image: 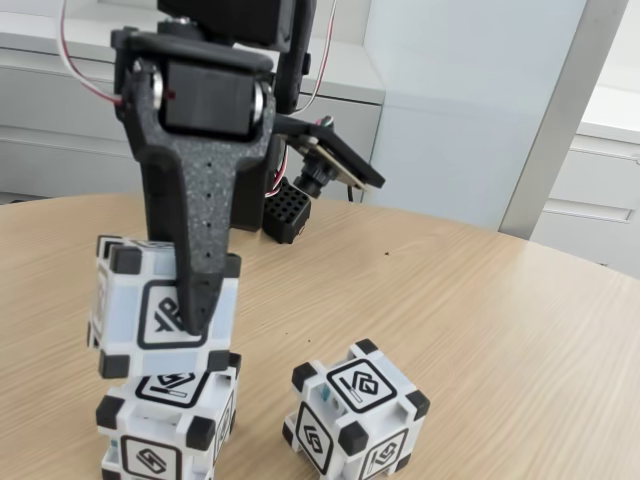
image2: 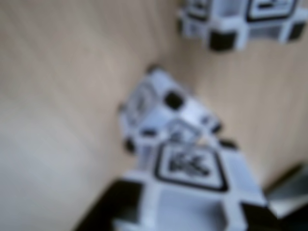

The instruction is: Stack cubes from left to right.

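Observation:
My gripper (image: 180, 325) is shut on a white cube (image: 125, 310) with black corners, held slightly tilted at the left of the fixed view. Directly under it stands a second cube (image: 165, 430) on the wooden table; whether the two touch I cannot tell. A third cube (image: 355, 420) sits alone on the table to the right. The blurred wrist view has the held cube (image2: 187, 192) at the bottom, the lower cube (image2: 159, 108) beneath and beyond it, and the third cube (image2: 240, 19) at the top right. A dark finger (image2: 103, 207) shows at the bottom left.
The round wooden table (image: 480, 320) stretches to the right and back. A small black gridded block (image: 288, 215) sits near the arm's base behind the cubes, and a camera module is mounted on the arm above it. White cabinets stand beyond the table's edge.

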`<state>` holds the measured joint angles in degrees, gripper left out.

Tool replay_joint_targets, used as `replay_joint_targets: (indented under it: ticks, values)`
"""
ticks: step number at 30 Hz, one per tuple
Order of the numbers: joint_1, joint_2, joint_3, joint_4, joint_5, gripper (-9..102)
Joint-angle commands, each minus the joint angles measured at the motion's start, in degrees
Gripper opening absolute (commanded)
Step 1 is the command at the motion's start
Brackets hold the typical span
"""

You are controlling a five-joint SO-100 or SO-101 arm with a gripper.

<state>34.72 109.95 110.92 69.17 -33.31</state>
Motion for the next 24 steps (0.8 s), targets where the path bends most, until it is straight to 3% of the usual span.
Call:
replay_joint_targets:
  ticks: [1, 6, 15, 24]
  values:
    - [0.35, 0.26, -2.37, -0.79, -0.7, 26]
    - [0.35, 0.26, -2.37, -0.79, -0.97, 34]
    - [0.35, 2.37, -3.16, 0.26, 1.14, 37]
    - [-0.79, 19.51, -2.72, 3.78, 4.39, 36]
